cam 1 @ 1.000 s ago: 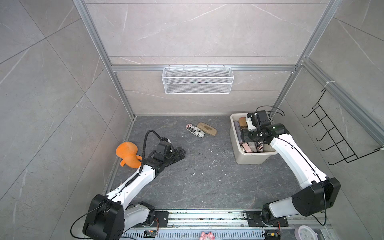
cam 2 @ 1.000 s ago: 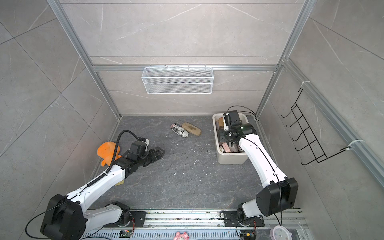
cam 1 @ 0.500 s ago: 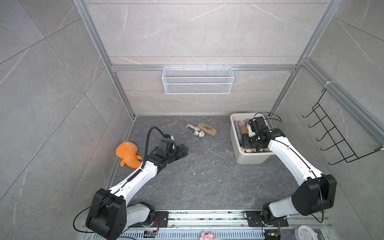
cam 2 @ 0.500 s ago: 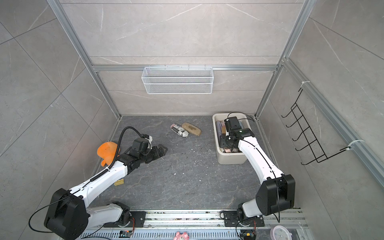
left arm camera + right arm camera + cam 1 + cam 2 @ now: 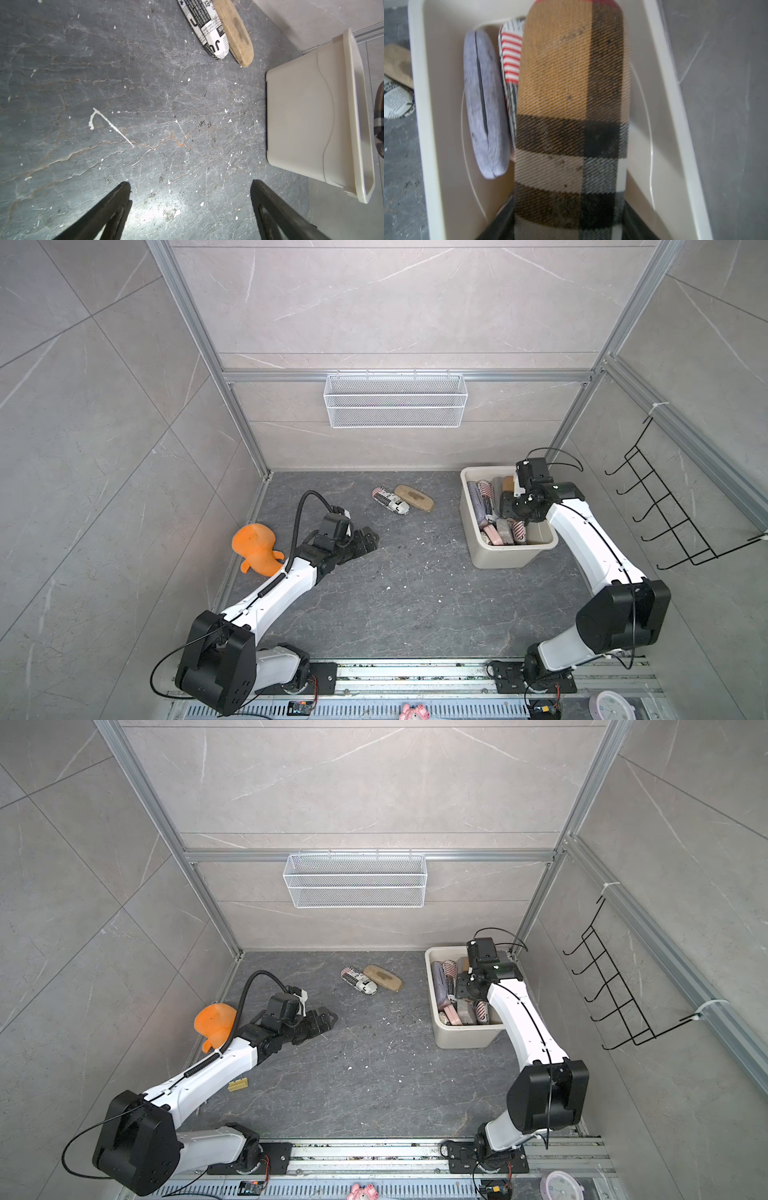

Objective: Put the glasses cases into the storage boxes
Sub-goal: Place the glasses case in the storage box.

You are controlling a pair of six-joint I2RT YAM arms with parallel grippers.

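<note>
Plaid case (image 5: 571, 128) clamped lengthwise in the right gripper (image 5: 569, 224) over the tub (image 5: 505, 558), so it can slot in beside the grey case (image 5: 483, 104).
Left gripper (image 5: 190, 209) hangs spread and empty, aimed at the newsprint case (image 5: 204, 27) and tan case (image 5: 234, 29) lying side by side farther off on the floor (image 5: 145, 104).

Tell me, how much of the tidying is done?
Mostly done: several cases already fill the cream tub. The right tool is lowering a brown plaid case into it. Two remain on the floor: a newspaper-print case and a tan case. The left tool is open, empty.
</note>
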